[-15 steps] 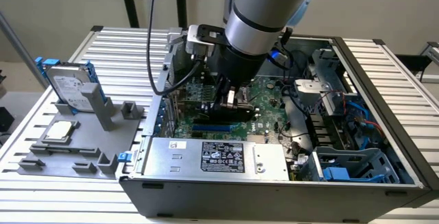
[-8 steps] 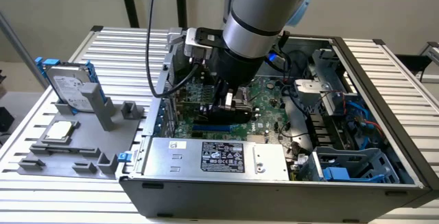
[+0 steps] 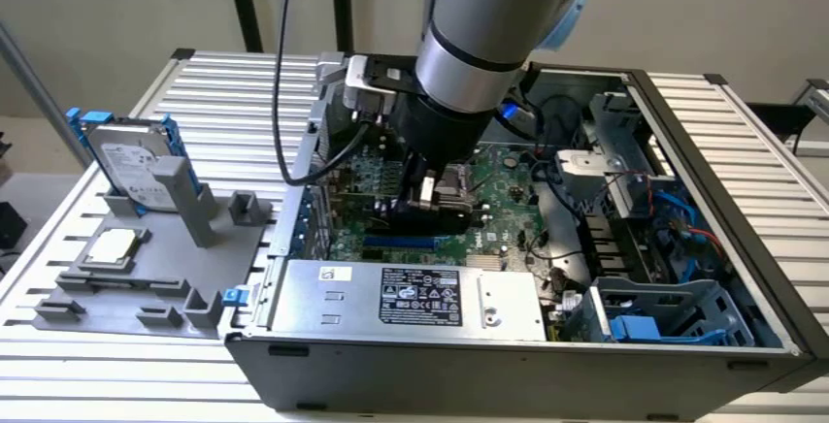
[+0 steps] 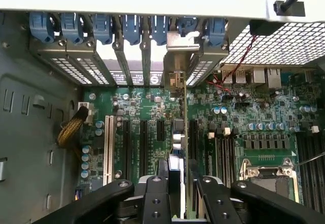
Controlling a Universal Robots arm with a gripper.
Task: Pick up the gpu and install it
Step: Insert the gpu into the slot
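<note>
Silver sheet metal of the power supply (image 3: pixel 402 297) lies nearest in the exterior view, along the front wall of the open computer case (image 3: pixel 518 370) on the slatted desk (image 3: pixel 78 394). On the exterior view's left, a grey tray (image 3: pixel 143 287) carries a square chip (image 3: pixel 115 245) and, farther back, a hard drive (image 3: pixel 130 163) with blue rails. Behind the power supply, the gripper (image 3: pixel 434 211) reaches down over the green motherboard (image 3: pixel 512 200). In the wrist view its fingers (image 4: pixel 155 201) are closed on the gpu (image 4: pixel 176 137), which stands on edge above the board. The card's long axis runs from the gripper toward the case's rear wall. Its silver bracket (image 4: pixel 177 64) points at the slot openings under the blue clips (image 4: pixel 132 28). Whether it sits in a slot cannot be told.
</note>
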